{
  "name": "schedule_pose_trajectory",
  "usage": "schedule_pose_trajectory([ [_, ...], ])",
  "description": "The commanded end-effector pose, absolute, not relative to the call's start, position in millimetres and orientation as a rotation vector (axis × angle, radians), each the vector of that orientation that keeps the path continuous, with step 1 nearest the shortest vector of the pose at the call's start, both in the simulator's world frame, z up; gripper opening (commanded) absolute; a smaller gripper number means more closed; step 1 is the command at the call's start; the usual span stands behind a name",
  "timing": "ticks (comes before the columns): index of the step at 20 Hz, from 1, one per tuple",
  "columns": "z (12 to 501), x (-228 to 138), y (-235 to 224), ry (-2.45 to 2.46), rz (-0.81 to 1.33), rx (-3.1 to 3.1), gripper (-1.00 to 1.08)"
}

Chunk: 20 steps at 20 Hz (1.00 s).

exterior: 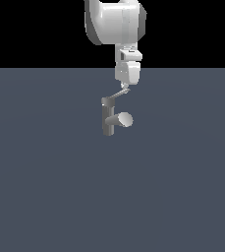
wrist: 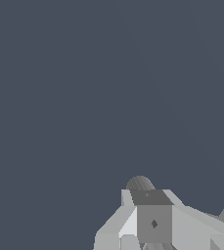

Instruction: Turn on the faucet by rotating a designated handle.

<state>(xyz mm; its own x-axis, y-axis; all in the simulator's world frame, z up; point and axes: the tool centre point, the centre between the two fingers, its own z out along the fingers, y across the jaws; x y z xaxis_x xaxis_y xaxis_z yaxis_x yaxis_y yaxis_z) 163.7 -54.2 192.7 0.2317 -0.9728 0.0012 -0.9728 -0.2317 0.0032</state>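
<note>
Faucet (exterior: 108, 118) stands mid-floor on the flat grey ground (exterior: 40, 187), nothing else around it. Upright dark-grey cylindrical post. A short thick spout sticks out toward 3 o'clock in the exterior view and ends in a pale round face.

Handle (exterior: 118, 94) is a thin light-grey blade. It leaves the post top and slants up toward 1–2 o'clock, much slimmer than the spout.

Gripper (exterior: 126, 88) hangs straight down from the white arm (exterior: 115, 22), tip right at the blade's outer end. Looks like touching, can't confirm. Fingers are too small in the exterior view and the wrist view shows only blocky grey shapes at close range, so I cannot tell if they're apart or together.

Handling guess: rigid metal, hinged at the post, won't flex or break. The blade is thin and probably slick, so pads could slide off. Best purchase is the outer end for max leverage. Push sideways round the post axis, don't pinch hard.
</note>
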Motion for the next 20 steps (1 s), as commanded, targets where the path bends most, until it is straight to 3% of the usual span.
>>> schedule_pose_trajectory([
  [1, 186, 167, -55, -1.969, 0.000, 2.447, -1.00],
  [20, 181, 145, -62, -1.980, -0.001, 2.438, -1.00],
])
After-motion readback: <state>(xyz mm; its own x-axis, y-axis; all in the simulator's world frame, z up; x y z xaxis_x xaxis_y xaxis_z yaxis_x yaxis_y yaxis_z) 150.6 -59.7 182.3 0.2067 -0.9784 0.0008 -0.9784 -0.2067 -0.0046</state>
